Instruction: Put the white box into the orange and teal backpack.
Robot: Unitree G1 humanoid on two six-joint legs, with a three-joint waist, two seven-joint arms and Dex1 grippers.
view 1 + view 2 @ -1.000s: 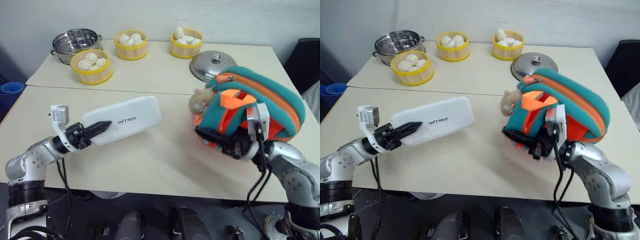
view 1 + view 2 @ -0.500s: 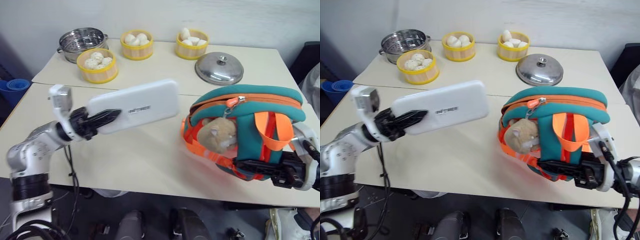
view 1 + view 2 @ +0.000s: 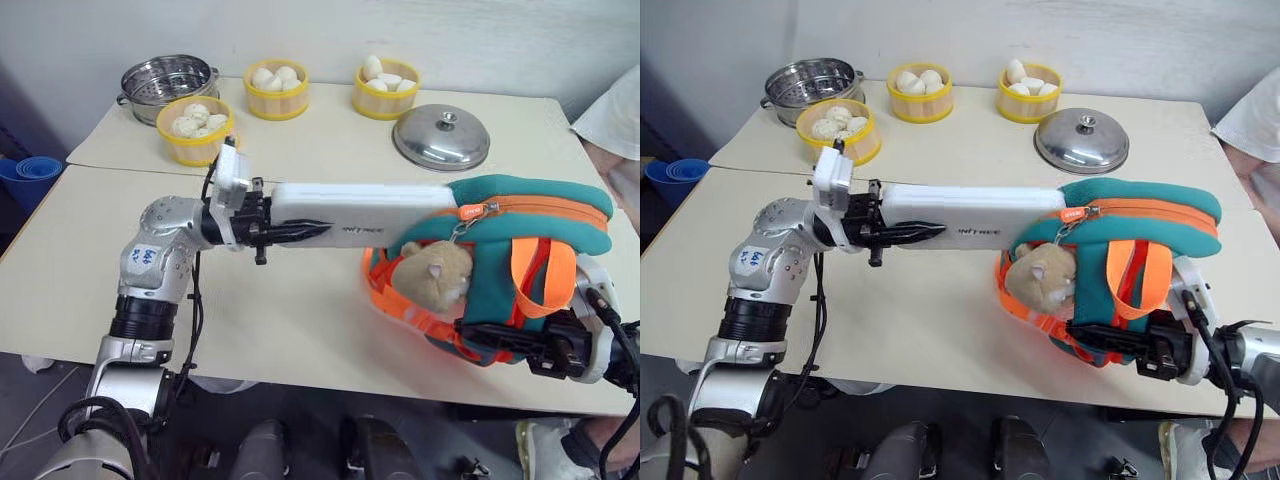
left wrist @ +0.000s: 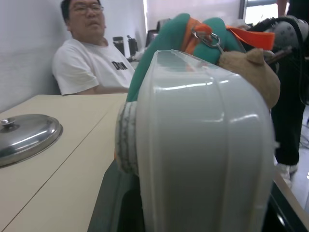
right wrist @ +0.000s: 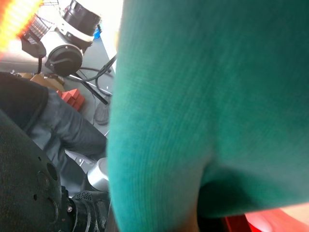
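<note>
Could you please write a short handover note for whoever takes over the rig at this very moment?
Left hand: shut on the near end of the white box, held level above the table.
Right hand: shut on the lower edge of the orange and teal backpack, which it props up at the table's right side.
Done: box lifted; its far end has reached the zipper opening by the zip pull, above the plush hamster. How far it is inside cannot be told.
Left: push the box fully in, then release it.
</note>
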